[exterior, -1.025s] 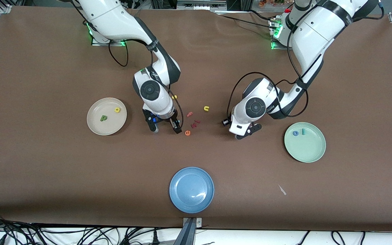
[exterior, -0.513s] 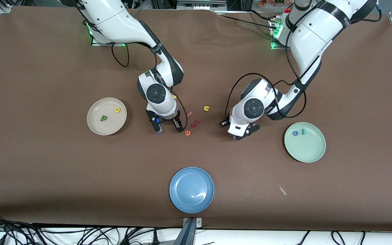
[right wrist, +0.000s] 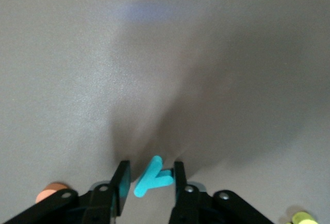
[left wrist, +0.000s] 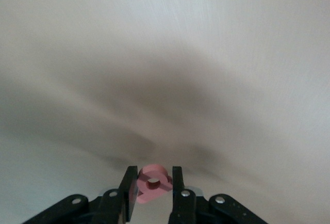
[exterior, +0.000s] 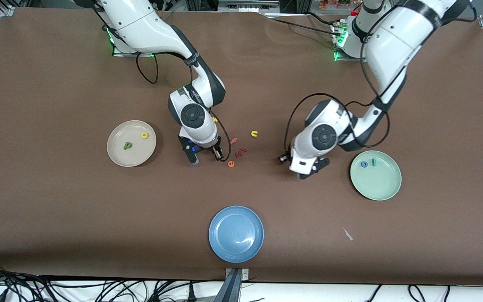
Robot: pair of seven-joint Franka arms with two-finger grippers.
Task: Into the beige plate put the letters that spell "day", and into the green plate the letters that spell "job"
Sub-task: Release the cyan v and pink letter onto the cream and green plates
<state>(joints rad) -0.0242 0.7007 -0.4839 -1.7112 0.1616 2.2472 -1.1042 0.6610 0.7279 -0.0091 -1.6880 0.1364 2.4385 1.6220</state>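
- On the beige plate (exterior: 118, 157), toward the right arm's end, lie the dark green d (exterior: 128, 145) and yellow a (exterior: 144, 135).
- Next, the right gripper (exterior: 205, 157) pinches the teal y (right wrist: 152, 178) low over the table, beside the orange e (exterior: 231, 164).
- Between the plates, the left gripper (exterior: 310, 172) clamps the pink b (left wrist: 152, 181).
- Last, the green plate (exterior: 382, 186) holds 2 letters: blue o (exterior: 364, 164) and teal j (exterior: 374, 162).

Matt brown table cover (exterior: 57, 201), glossy blue plate (exterior: 224, 243), glossy white arm shells
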